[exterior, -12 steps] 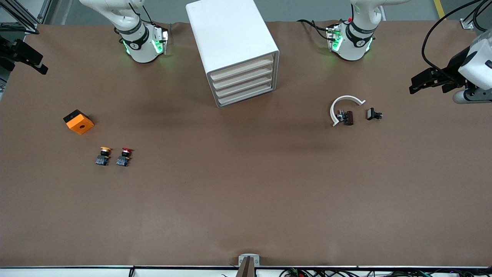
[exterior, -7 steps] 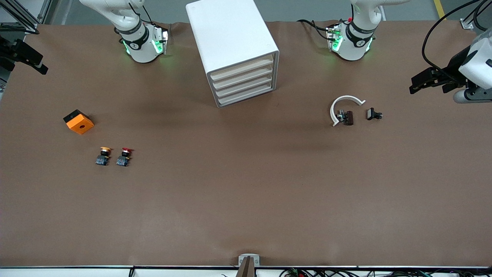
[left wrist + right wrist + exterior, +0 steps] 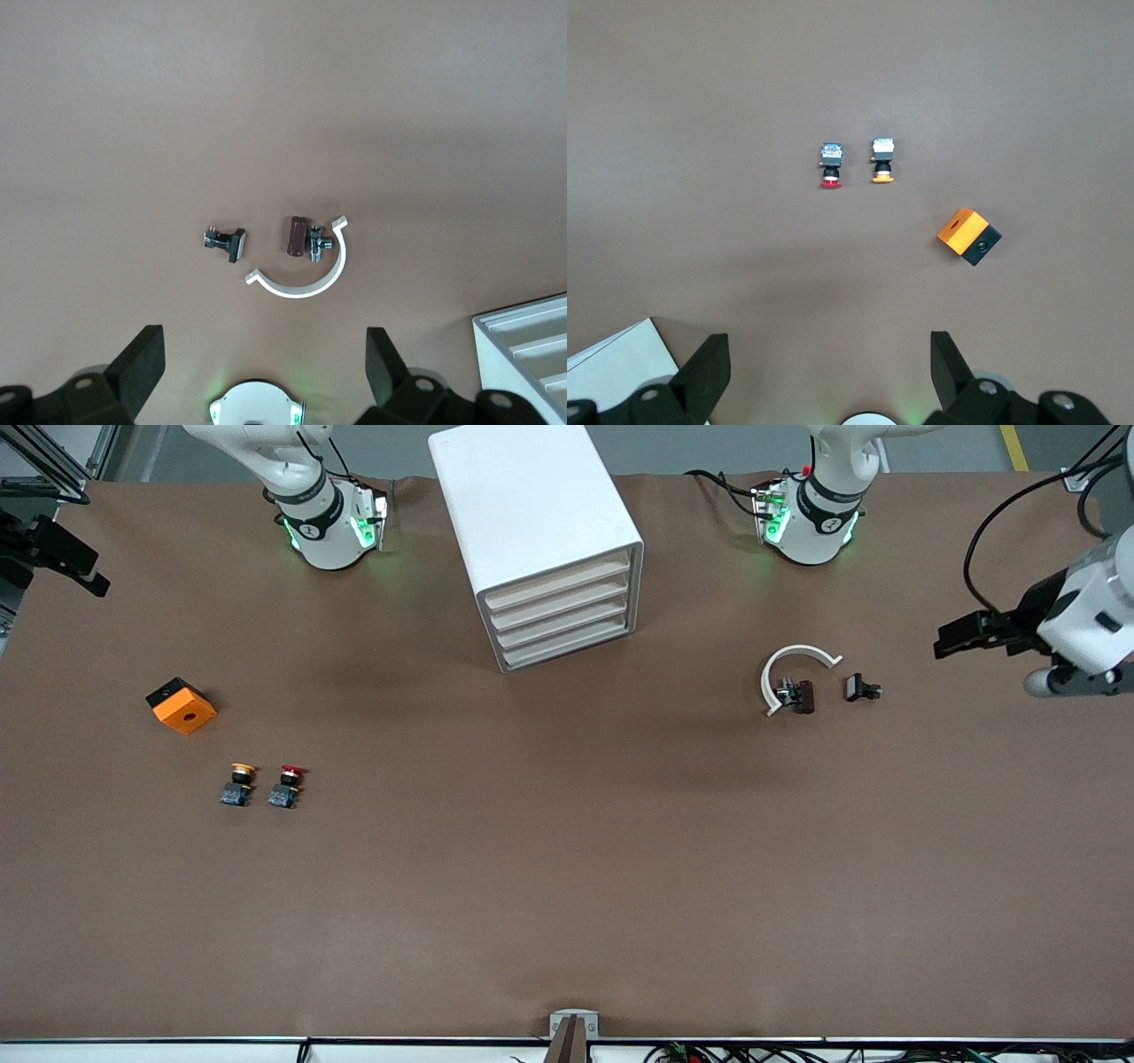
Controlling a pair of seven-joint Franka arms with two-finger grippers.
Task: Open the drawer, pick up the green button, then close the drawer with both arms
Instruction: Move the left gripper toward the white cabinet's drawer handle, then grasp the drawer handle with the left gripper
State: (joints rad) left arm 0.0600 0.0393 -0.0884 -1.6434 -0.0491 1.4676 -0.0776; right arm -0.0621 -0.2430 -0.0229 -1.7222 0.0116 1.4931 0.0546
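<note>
Fingers [image 3: 142,367] of the left gripper [image 3: 263,372] stand spread wide with nothing between them, and those of the right gripper [image 3: 828,367] are just as empty. The green button is nowhere in sight. It is presumably shut inside the white drawer cabinet [image 3: 536,540], whose four drawers [image 3: 563,615] all sit flush, so the task has not got under way.

Judging by its yellow-capped [image 3: 237,784] and red-capped [image 3: 287,786] twins lying on the table [image 3: 567,886], the button should be small, light and rigid. Its smooth domed cap would likely slip, so the black body under the cap, or the squarer base, looks the safer hold (a gentle pinch should do).

The cabinet stands between the two arm bases, its drawer fronts angled toward the left arm's end of the table. The two spare buttons lie side by side toward the right arm's end, nearer the front camera than an orange block [image 3: 182,706]. Toward the left arm's end lie a white curved clip [image 3: 791,666] with a brown part [image 3: 802,696] touching it, and a small black part [image 3: 860,688] just beside them.

Each arm reaches outward, well apart from the cabinet. The left gripper hangs over its end of the table, while the right gripper waits over the table's edge at its own end
</note>
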